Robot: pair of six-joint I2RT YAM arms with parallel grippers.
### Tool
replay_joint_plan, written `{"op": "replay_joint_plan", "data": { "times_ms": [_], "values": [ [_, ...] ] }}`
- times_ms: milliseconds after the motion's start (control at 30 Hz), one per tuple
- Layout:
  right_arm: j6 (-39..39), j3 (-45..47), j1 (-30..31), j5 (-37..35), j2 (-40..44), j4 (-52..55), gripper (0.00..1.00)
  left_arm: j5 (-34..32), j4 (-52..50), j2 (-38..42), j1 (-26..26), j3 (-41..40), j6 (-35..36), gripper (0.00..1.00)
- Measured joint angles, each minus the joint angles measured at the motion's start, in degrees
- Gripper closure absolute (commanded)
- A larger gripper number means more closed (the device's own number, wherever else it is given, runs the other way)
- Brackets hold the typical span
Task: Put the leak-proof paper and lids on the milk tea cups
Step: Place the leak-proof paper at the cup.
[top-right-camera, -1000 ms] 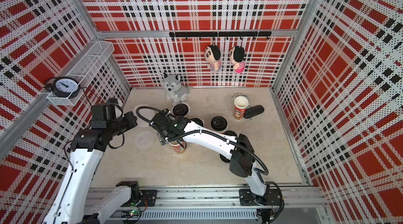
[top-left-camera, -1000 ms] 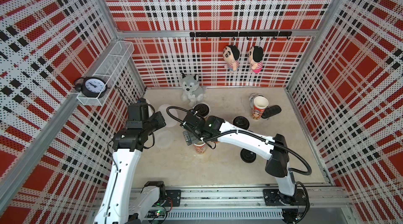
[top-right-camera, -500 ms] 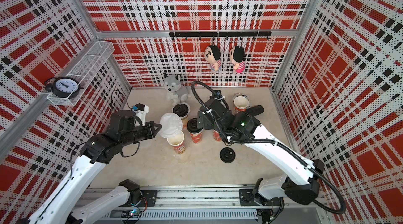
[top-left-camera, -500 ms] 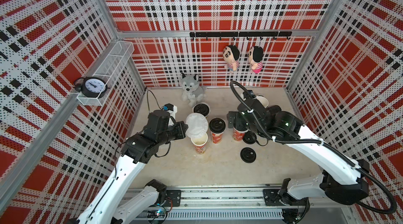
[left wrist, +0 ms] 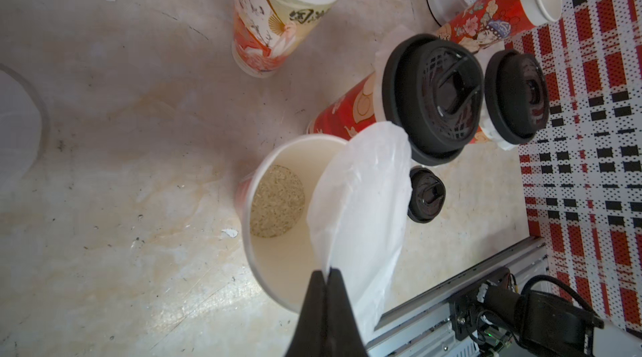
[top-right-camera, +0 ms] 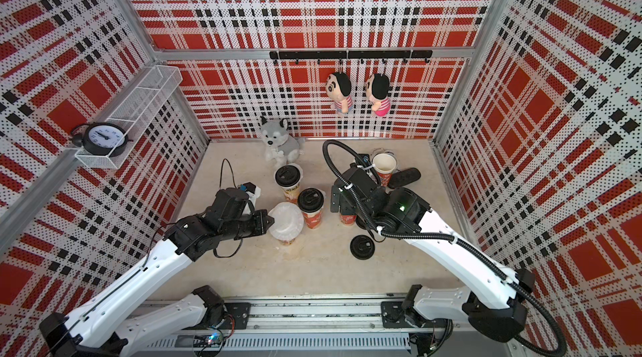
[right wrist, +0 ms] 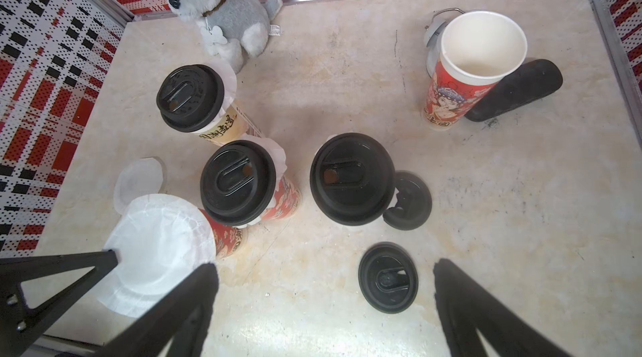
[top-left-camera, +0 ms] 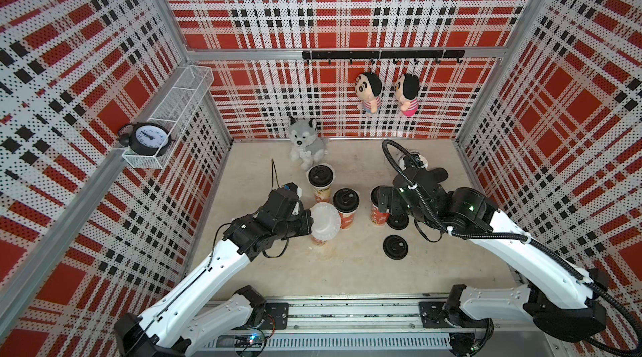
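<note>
Left hand (left wrist: 326, 279) is pinched tight on the edge of the leak-proof paper (top-left-camera: 325, 223), which leans over half the mouth of a milk tea cup (left wrist: 278, 261) near the middle of both top views. Right hand (right wrist: 324, 266) is spread wide, holding nothing, high above the table.

Thin translucent crinkly leak-proof paper (left wrist: 361, 206); printed paper milk tea cups (right wrist: 448, 101); glossy black plastic lids (right wrist: 352, 178); smooth stained tabletop (right wrist: 347, 60)
</note>
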State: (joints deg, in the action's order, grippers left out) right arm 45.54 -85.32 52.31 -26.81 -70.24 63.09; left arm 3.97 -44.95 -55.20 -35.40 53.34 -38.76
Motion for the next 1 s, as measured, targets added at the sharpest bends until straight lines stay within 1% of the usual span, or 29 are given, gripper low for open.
{"op": "replay_joint_plan", "data": {
  "times_ms": [533,1000],
  "values": [
    [0.0,0.9,-0.4,0.9,0.0,-0.6,0.00,-5.6,-1.6,-1.7,0.0,0.7,-0.3,1.00],
    [0.0,0.9,-0.4,1.2,-0.2,-0.7,0.00,-7.3,-2.9,-1.9,0.0,1.5,-0.2,1.00]
  ]
}}
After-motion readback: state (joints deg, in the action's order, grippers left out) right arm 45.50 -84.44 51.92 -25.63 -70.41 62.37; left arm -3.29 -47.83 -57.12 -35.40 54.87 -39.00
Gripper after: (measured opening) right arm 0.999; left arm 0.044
